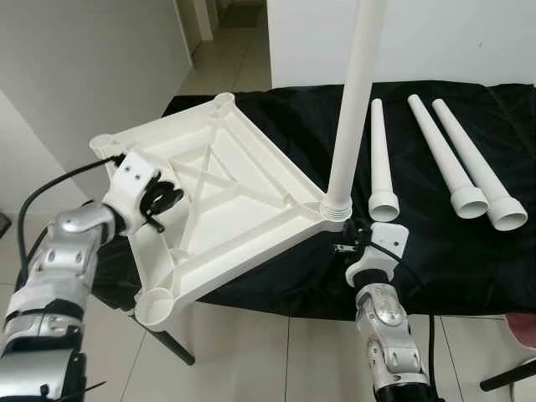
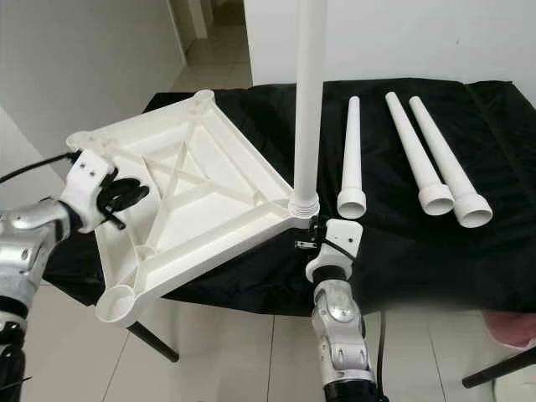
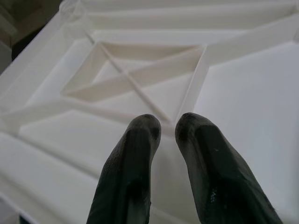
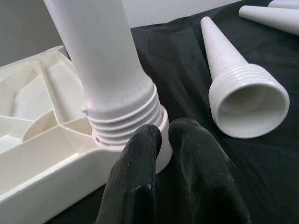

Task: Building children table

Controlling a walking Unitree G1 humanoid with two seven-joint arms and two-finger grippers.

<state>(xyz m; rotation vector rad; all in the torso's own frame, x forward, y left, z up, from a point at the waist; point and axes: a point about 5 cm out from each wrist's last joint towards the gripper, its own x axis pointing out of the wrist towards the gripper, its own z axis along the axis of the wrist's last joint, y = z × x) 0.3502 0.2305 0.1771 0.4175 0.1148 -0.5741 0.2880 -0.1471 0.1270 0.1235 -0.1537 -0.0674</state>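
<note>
From the head camera, a white plastic tabletop (image 1: 219,201) lies upside down on a black cloth (image 1: 435,251), its near-left corner hanging past the cloth's edge. One white leg (image 1: 352,109) stands upright in the near-right corner socket, while three loose legs (image 1: 456,163) lie on the cloth to the right, threaded ends toward the near side. The left gripper (image 1: 163,199) rests over the tabletop's left rim; the right gripper (image 1: 350,244) sits just below the standing leg's socket. The left wrist camera shows the left fingers (image 3: 133,163) nearly together, clasping nothing, above the ribbed underside. The right wrist camera shows the right fingers (image 4: 140,168) pressed close — empty — against the socket beneath the leg's threaded collar.
</note>
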